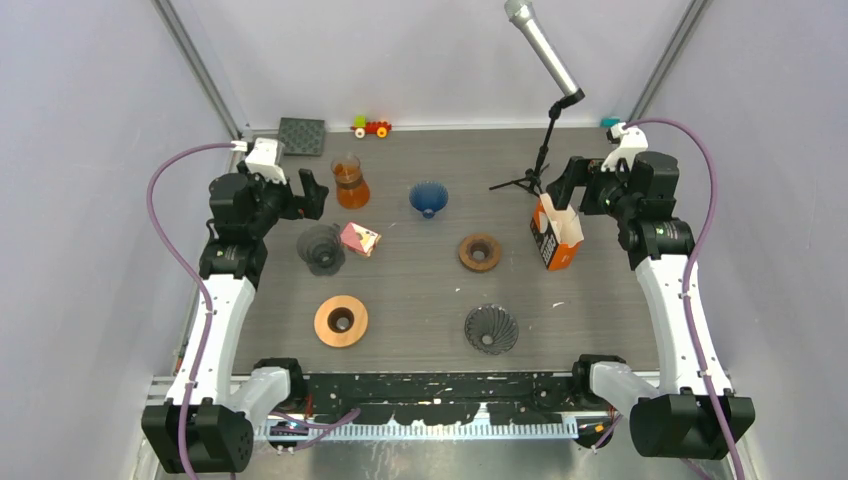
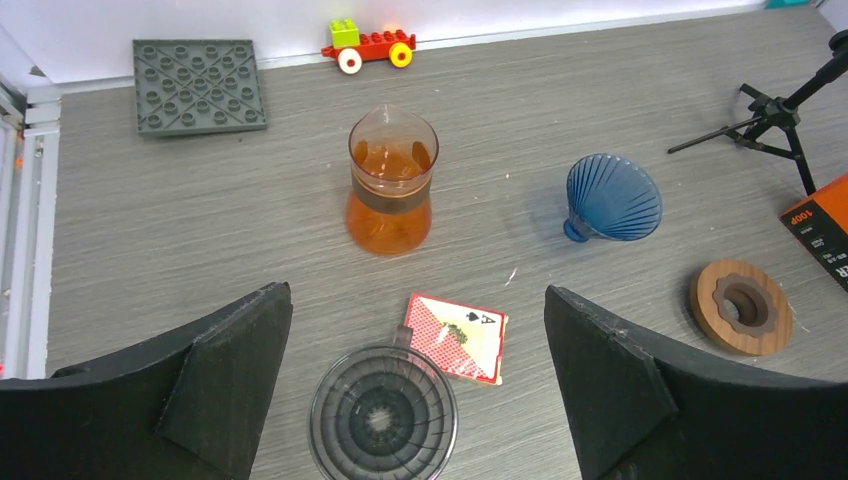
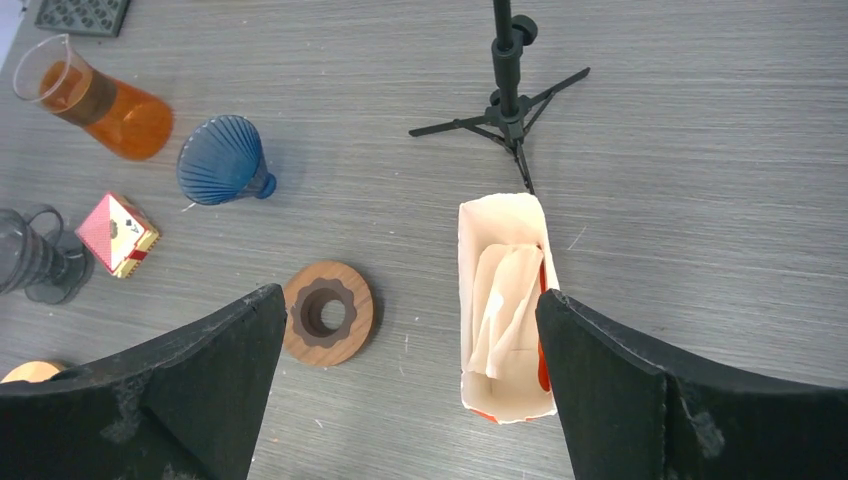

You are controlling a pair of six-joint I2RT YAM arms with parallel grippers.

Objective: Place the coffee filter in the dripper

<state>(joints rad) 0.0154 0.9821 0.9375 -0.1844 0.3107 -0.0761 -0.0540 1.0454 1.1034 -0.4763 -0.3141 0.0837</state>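
Filters sit folded in the open box by the table's right edge, beneath the right gripper, close to one finger. The left gripper hovers over a clear dripper, well apart. Both spread wide, empty.

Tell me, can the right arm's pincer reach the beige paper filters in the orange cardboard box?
Probably yes. The right pincer is open just above the open-topped orange cardboard box, and the beige paper filters inside have nothing covering them.
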